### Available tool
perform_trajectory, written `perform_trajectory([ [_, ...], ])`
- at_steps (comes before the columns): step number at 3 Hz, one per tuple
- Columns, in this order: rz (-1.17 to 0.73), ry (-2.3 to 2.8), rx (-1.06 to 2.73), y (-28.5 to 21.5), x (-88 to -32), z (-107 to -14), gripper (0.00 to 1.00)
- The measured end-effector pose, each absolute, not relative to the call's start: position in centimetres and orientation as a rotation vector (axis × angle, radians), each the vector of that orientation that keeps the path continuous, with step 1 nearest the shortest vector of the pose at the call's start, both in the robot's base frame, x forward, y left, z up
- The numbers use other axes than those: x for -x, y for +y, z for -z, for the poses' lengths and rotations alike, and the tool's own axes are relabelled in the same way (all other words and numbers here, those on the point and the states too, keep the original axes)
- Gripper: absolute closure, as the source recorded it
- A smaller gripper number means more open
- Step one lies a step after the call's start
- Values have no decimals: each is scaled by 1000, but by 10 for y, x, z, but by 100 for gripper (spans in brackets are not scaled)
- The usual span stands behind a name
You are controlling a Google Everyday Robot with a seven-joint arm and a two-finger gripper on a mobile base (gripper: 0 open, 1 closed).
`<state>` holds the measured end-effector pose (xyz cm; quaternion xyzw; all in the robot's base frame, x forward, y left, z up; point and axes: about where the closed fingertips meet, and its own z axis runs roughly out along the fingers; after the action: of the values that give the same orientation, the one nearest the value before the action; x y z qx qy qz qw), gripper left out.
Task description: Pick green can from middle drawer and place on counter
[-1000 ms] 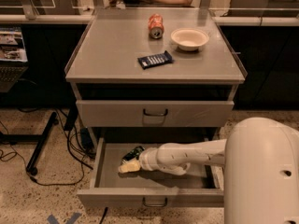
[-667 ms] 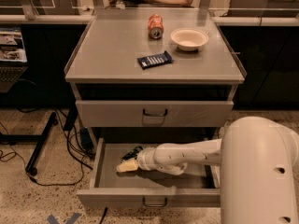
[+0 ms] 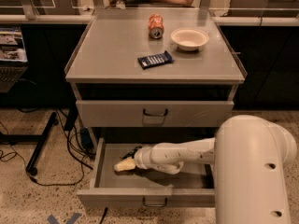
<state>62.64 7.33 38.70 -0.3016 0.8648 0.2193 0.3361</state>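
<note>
Leftward travel was noted since the earlier frames: the gripper (image 3: 125, 164) and the pale arm (image 3: 187, 155) behind it had edged a little further toward the left side of the open middle drawer (image 3: 112, 199), and the large rounded arm housing at the near right had shifted left with them. Nothing on the bench (image 3: 112, 45) had moved. The gripper lay low inside the drawer, left of its centre and close over the floor, pointing left. Whether the jaws were released or clenched could not be told. The green can was not plainly visible. A small dark shape (image 3: 135, 151) just beyond the gripper, toward the far side of the drawer, may have been part of it, but this was not confirmed, and the can was judged to be in the drawer at or beside the gripper, largely hidden by it. On the bench stood an orange can (image 3: 155, 26) at the far centre, a white bowl (image 3: 189, 38) just to its right, and a dark blue packet (image 3: 155, 59) nearer the front. The upper drawer front (image 3: 154, 113) was closed. As to handling, a small metal drink can was judged light, smooth and somewhat slippery, with thin walls that dent under a hard squeeze and a round body liable to roll if it lay on its side. Hold was best taken across the middle of the body, jaws on opposite sides, with moderate pressure.
</note>
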Motion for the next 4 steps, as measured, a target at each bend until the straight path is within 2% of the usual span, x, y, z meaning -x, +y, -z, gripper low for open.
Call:
perform_trajectory([
  [2,-546,2295,799,73,-622,-371,3],
  [4,-546,2295,799,73,-622,-371,50],
])
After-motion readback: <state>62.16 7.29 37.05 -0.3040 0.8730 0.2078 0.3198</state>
